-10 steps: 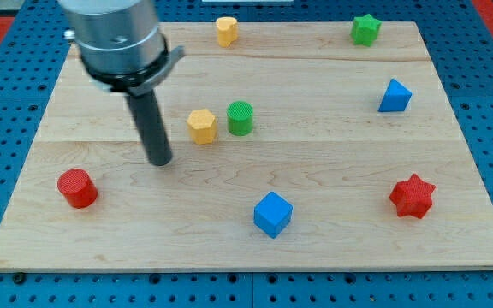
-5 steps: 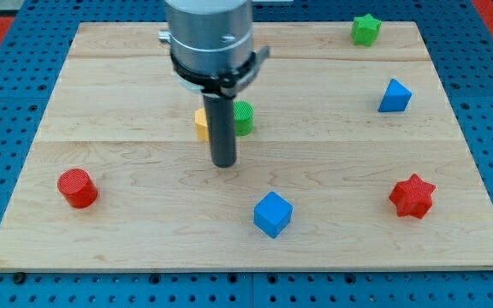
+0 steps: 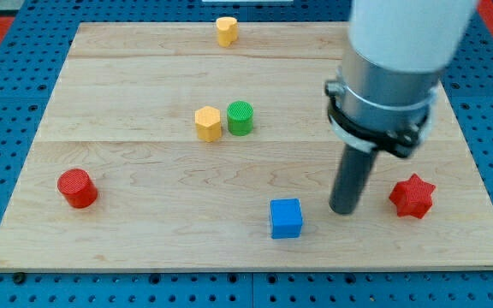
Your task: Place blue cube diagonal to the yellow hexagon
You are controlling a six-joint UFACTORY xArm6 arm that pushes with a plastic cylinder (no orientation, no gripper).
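Here you are seeing my tip sitting on the wooden board just to the view's right of the blue cube, near it but apart, which I judge is a stance for shoving it toward the view's left. There is no pincer on this arm, only a plain dark rod under a grey collar, so nothing is gripping. The yellow hexagon is standing up-left of the cube, well apart, with the ribbed green cylinder just beside it on its right. A red star is lying right of my tip, a red cylinder far left, another yellow block near the top edge. The blocks are looking like matte, layered plastic; the board's pale grain is running sideways.
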